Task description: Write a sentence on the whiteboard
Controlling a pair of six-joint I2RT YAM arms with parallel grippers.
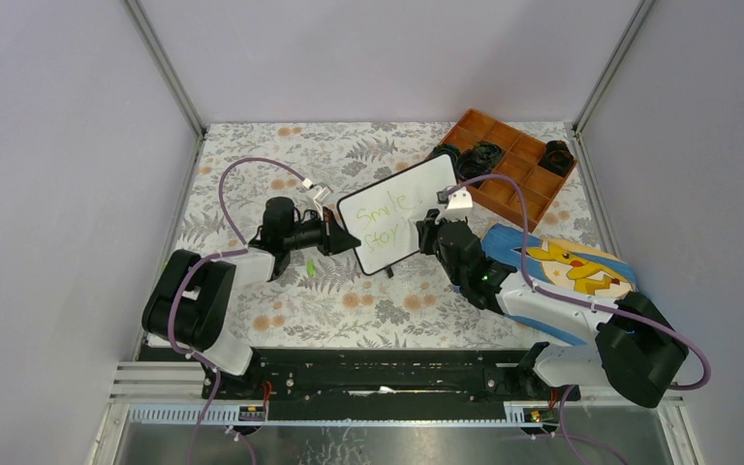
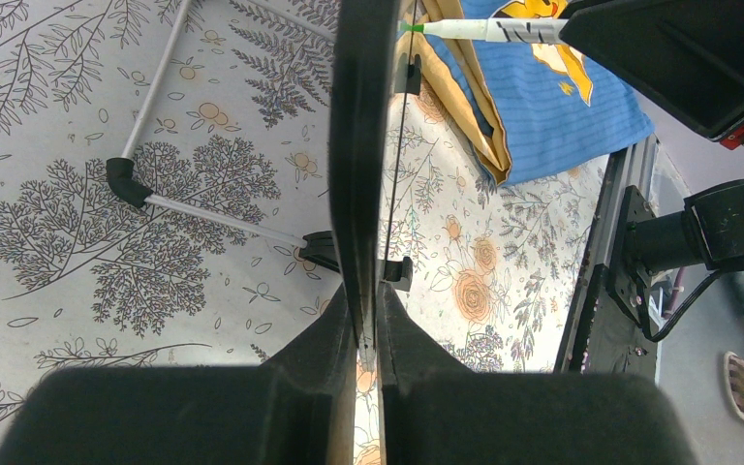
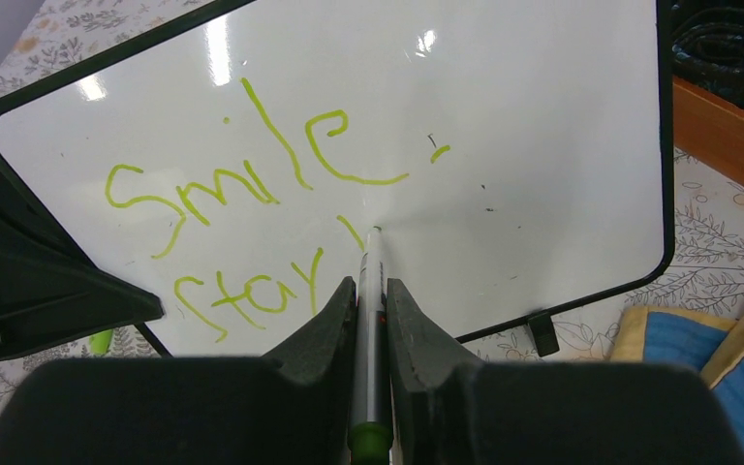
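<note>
The whiteboard [image 1: 424, 186] stands tilted at mid-table and fills the right wrist view [image 3: 542, 145]. Green text [image 3: 252, 184] reads "Smile." above "Stay", with one short stroke after it. My left gripper [image 1: 347, 242] is shut on the board's left edge, seen edge-on in the left wrist view [image 2: 358, 145], with the jaws [image 2: 368, 325] pinching the frame. My right gripper [image 1: 429, 232] is shut on a grey marker [image 3: 372, 266]. The marker's tip touches the board just right of the short stroke. The marker also shows in the left wrist view [image 2: 484, 29].
A small green marker cap [image 1: 310, 265] lies on the floral cloth below the left gripper. A brown compartment tray [image 1: 513, 160] with black items stands at the back right. A blue Pikachu cloth [image 1: 572, 266] lies under the right arm. Grey walls enclose the table.
</note>
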